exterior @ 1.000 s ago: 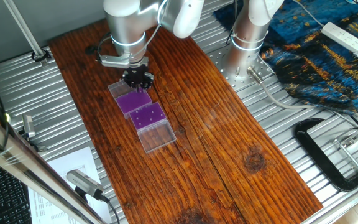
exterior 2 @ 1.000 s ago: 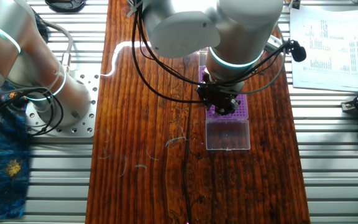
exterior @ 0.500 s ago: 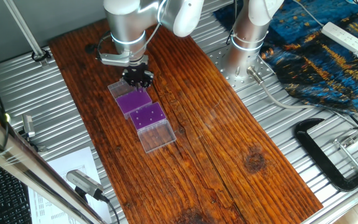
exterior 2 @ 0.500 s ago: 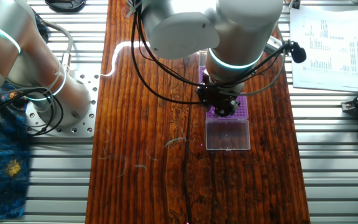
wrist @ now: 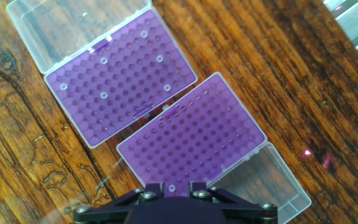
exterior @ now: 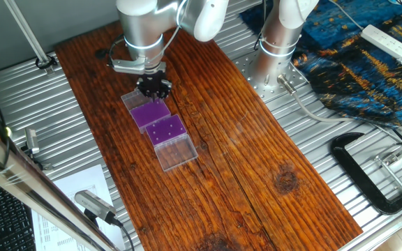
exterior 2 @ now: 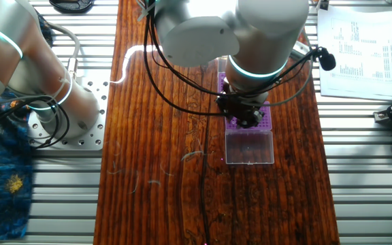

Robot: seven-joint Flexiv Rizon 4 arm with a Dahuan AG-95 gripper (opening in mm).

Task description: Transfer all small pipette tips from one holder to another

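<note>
The hand view shows two purple racks side by side. The upper-left rack holds several small pipette tips as white dots. The lower-right rack is nearly bare, with one tip at its near edge. My gripper hangs straight over that tip, its dark fingers standing apart on either side and not touching it. In one fixed view, the gripper sits over the far rack, beside the dotted rack. In the other fixed view, the arm covers most of the racks.
Clear hinged lids lie open at the outer ends of the racks. The racks rest on a dark wooden board with ribbed metal table around it. A second robot base stands at the back, and a black clamp at the right.
The gripper has stayed still over the far rack. Racks and tips have not moved.
</note>
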